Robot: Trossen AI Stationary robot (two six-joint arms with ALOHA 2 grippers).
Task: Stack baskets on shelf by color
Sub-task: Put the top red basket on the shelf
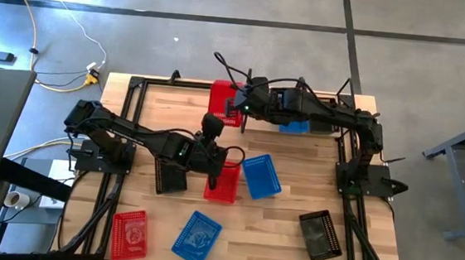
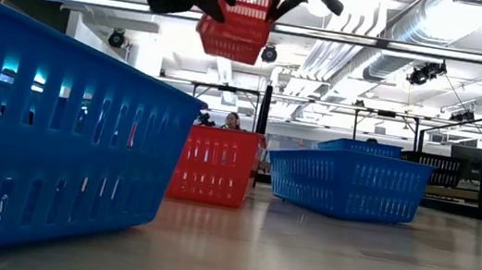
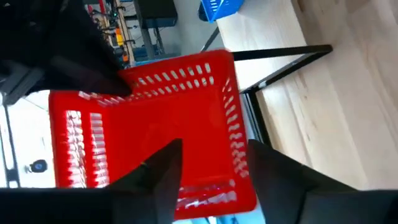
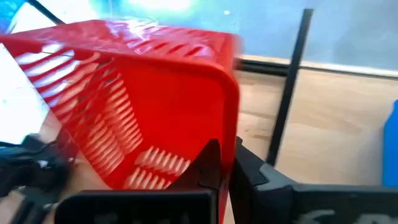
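Note:
A red basket (image 1: 223,101) hangs in the air above the table's far middle, and in the low view the red basket (image 2: 237,24) shows lifted and tilted. My right gripper (image 4: 225,155), reaching in from the right (image 1: 241,107), is shut on it. My left gripper (image 3: 214,152) is open at the basket's near side (image 1: 213,143), one finger on either side of an end wall (image 3: 211,196). More baskets rest bottom-down on the table: red (image 1: 222,182), blue (image 1: 262,175), black (image 1: 171,176). The shelf shows at the table's far right, partly under my right arm. My right gripper pinches the red basket's wall at a rounded corner (image 4: 231,124) between its two shut fingers, slanting down at it from the table's right. The basket is lifted clear of the table and tilted. My left gripper's fingers stand apart around the end wall; whether either touches it I cannot tell.
Near the front edge lie a red basket (image 1: 130,234), a blue one (image 1: 197,235) and a black one (image 1: 321,235). Another blue basket (image 1: 293,125) sits under my right arm. Black frames (image 1: 351,206) run along the table's sides.

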